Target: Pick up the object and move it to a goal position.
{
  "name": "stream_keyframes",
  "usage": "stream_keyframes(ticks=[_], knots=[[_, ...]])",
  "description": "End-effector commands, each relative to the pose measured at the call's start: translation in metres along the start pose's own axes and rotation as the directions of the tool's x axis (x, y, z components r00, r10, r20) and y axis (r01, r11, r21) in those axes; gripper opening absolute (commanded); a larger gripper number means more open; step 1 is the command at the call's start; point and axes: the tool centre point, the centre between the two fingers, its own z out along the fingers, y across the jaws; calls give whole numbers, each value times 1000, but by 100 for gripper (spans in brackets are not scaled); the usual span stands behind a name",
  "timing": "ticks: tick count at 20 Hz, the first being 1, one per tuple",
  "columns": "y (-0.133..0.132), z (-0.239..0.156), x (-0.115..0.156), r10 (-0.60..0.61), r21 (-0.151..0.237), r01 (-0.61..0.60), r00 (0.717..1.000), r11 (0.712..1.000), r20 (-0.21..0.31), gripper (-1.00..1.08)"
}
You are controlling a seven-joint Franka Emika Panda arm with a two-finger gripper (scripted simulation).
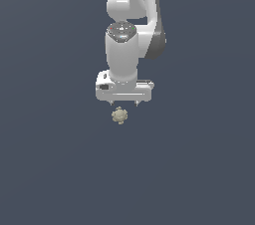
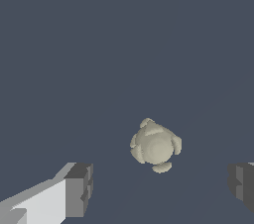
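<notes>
The white Franka parallel-jaw gripper [image 1: 124,103] is hovering with its dark-padded fingers [image 2: 79,188] spread wide and holding nothing, while the small beige knobbly blob [image 1: 119,115] is lying on the dark grey floor [image 1: 50,169] just beyond its fingertips, roughly centred between them.

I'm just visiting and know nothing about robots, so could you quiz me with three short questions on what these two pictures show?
1. True or false: the gripper is holding the beige knobbly object.
2. In the wrist view, the object lies: A) between the lines of the two fingers, B) well outside both fingers, C) out of sight.
3. Fill in: the gripper's jaws are ____.

Key: 1 false, they are apart; 2 A; 3 open.
</notes>
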Motion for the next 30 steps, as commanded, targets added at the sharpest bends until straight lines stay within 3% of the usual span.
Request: stream_keyframes(ticks=[1,9,17,25,30], knots=[[0,0,0,0,0,0,1000,1000,0,100],[30,-6,1,5,-26,-6,1000,1000,-21,100],[29,-3,1,21,-24,-22,1000,999,-20,100],[28,19,-5,134,-13,-134,991,991,-15,100],[26,43,-12,252,-6,-252,968,968,-8,100]])
